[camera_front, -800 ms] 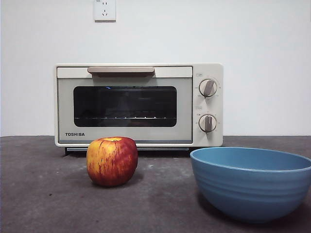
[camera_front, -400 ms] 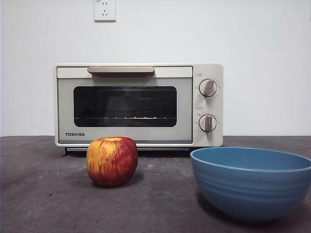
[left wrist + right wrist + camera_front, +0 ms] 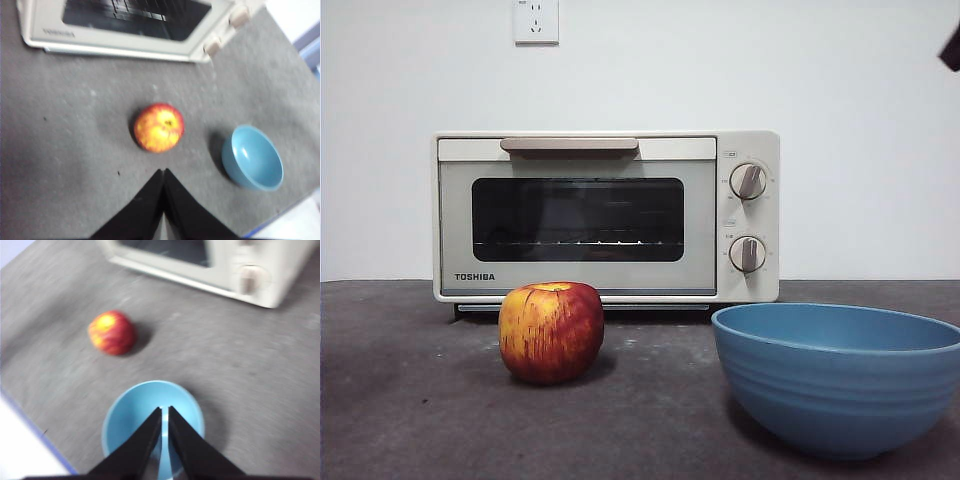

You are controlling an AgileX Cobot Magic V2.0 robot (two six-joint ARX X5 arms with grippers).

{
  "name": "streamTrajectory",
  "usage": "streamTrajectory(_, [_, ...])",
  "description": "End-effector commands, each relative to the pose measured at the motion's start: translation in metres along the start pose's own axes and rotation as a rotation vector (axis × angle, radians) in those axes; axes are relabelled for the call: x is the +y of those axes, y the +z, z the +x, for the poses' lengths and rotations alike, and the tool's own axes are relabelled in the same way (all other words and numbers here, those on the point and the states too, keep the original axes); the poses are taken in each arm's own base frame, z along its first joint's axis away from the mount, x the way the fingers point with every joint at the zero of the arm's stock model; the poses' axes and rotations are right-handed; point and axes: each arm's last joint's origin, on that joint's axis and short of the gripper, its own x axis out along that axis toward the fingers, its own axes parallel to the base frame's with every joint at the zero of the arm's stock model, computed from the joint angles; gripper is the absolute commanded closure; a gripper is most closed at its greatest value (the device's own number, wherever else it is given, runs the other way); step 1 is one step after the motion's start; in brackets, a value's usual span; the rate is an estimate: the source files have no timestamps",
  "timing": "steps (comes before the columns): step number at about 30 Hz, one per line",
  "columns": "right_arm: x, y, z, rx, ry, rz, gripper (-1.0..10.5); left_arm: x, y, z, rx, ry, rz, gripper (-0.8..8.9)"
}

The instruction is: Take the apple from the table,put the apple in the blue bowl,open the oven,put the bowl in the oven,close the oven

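Observation:
The red-and-yellow apple (image 3: 551, 331) rests on the dark grey table (image 3: 410, 400) in front of the cream oven (image 3: 605, 215), whose door is closed. The empty blue bowl (image 3: 837, 376) stands to the apple's right. From high above, my left gripper (image 3: 163, 172) is shut, with the apple (image 3: 158, 127) just beyond its tips and the bowl (image 3: 252, 157) off to one side. My right gripper (image 3: 165, 411) hangs shut over the bowl (image 3: 150, 415), well above it; the apple (image 3: 111, 332) and oven (image 3: 225, 262) lie beyond. A black tip (image 3: 951, 47) shows at the front view's top right corner.
A white wall with a socket (image 3: 536, 20) rises behind the oven. The table's edge (image 3: 35, 435) runs close to the bowl in the right wrist view, and a pale edge (image 3: 280, 220) shows near the bowl in the left wrist view.
A black arm tip has come into the front view's top right corner. The apple, bowl and oven have not moved.

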Motion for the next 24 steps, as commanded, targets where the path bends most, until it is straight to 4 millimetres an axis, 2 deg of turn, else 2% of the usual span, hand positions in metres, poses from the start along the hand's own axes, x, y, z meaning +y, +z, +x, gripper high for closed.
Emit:
streamTrajectory(1, [0.005, 0.006, 0.004, 0.018, 0.034, -0.062, 9.4, -0.003, 0.004, 0.001, 0.015, -0.02, 0.051, 8.06])
streamTrajectory(8, [0.01, 0.008, 0.014, 0.054, 0.043, -0.096, 9.2, -0.003, 0.004, 0.002, 0.026, -0.028, 0.053, 8.06])
streamTrajectory(10, [0.01, 0.009, 0.014, 0.039, 0.045, -0.103, 7.7, -0.003, 0.004, 0.002, 0.026, -0.028, 0.053, 8.06])
streamTrajectory(12, [0.011, 0.011, 0.014, 0.02, 0.043, -0.097, 5.2, -0.003, 0.004, 0.002, 0.026, -0.028, 0.053, 8.06])
streamTrajectory(14, [0.01, 0.012, 0.015, 0.017, 0.043, -0.054, 4.0, -0.003, 0.004, 0.002, 0.026, -0.028, 0.053, 8.06])
streamTrajectory(18, [0.008, 0.014, 0.023, 0.044, 0.047, -0.035, 3.8, -0.003, 0.004, 0.002, 0.026, -0.028, 0.054, 8.06])
streamTrajectory(24, [0.011, 0.02, 0.046, 0.076, 0.091, -0.02, 3.8, -0.003, 0.004, 0.002, 0.025, -0.028, 0.054, 8.06])
